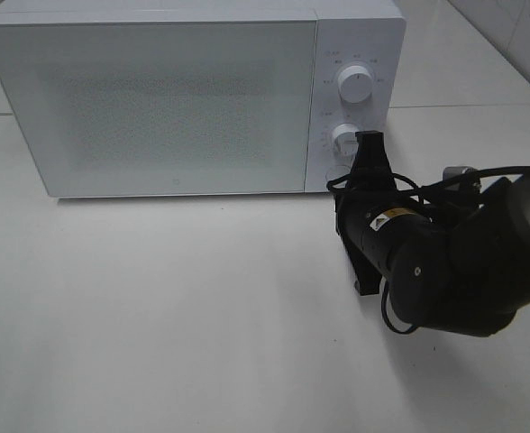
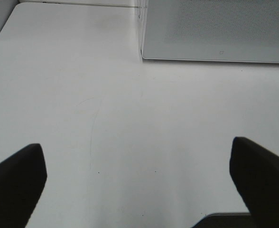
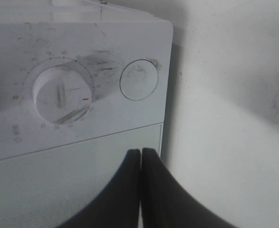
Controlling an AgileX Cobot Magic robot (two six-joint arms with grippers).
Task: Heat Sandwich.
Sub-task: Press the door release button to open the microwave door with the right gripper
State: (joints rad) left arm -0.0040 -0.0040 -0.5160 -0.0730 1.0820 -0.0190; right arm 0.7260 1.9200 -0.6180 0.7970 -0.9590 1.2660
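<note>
The sandwich is out of view. A white microwave (image 1: 157, 99) stands at the back of the table with its door shut. My right gripper (image 1: 368, 137) is shut with nothing in it, and its tips are at the control panel beside the lower dial (image 1: 344, 138). In the right wrist view the shut tips (image 3: 141, 151) are close to the lower dial (image 3: 62, 95) and a round button (image 3: 138, 79). My left gripper (image 2: 138, 178) is open over bare table, with nothing between its fingers (image 2: 16, 183). It does not show in the exterior high view.
The microwave's upper dial (image 1: 355, 84) sits above the lower one. Its front and corner (image 2: 215, 28) show ahead of the left gripper. The white table (image 1: 157, 316) spreads in front of the microwave. The right arm's black body (image 1: 454, 262) hangs over the table's right side.
</note>
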